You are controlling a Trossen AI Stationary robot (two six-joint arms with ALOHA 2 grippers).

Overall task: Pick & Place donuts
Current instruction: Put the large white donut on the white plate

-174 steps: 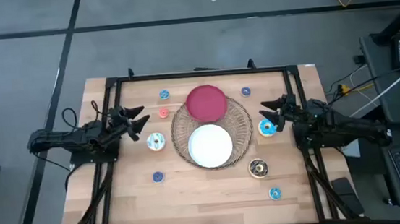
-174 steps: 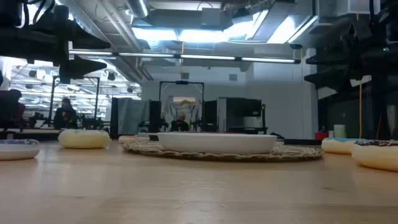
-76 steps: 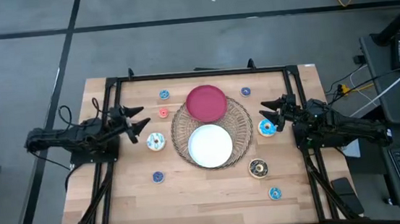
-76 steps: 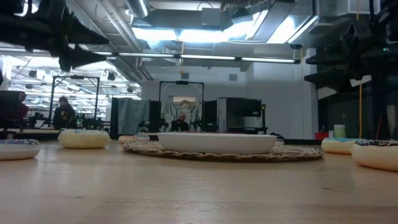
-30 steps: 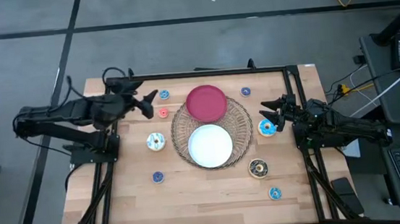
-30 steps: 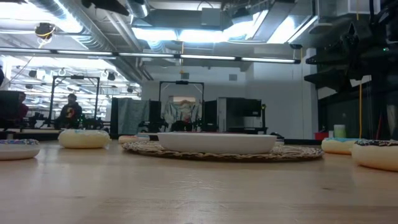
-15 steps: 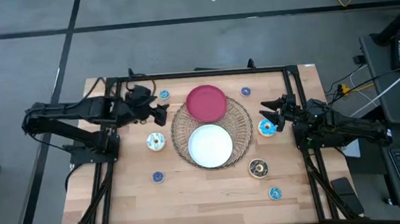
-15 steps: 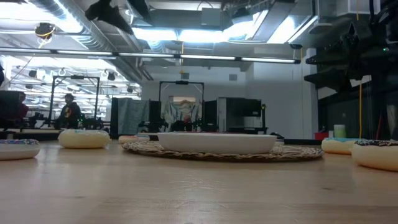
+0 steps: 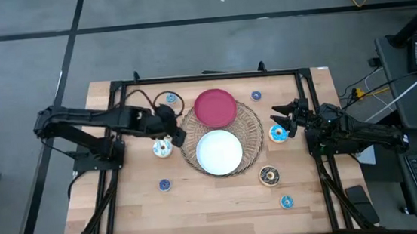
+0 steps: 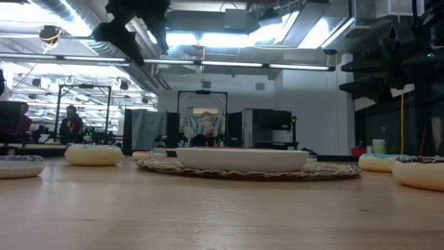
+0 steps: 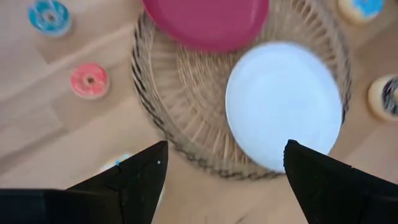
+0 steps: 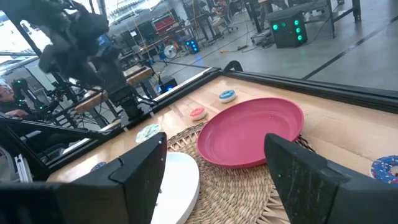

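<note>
Left wrist view is showing the left gripper (image 11: 221, 180) hanging with its fingers spread open above the desk (image 9: 216, 200), over the white-sprinkled donut (image 9: 162, 147) just beside the wicker tray (image 9: 250, 148). Past them, the white plate (image 11: 283, 102) and red plate (image 11: 208, 22) are lying on the tray, with an orange-pink donut (image 11: 89, 80) beyond. Farther right, the right gripper (image 9: 280, 118) is waiting with fingers open near a blue donut (image 9: 276, 134).

Plates (image 9: 219, 151) on tray (image 9: 253, 132), donuts (image 9: 164, 184) around

Place: probably a lab | ceiling ducts (image 10: 104, 31) | metal racks (image 10: 83, 107) | seated person (image 10: 69, 125)
</note>
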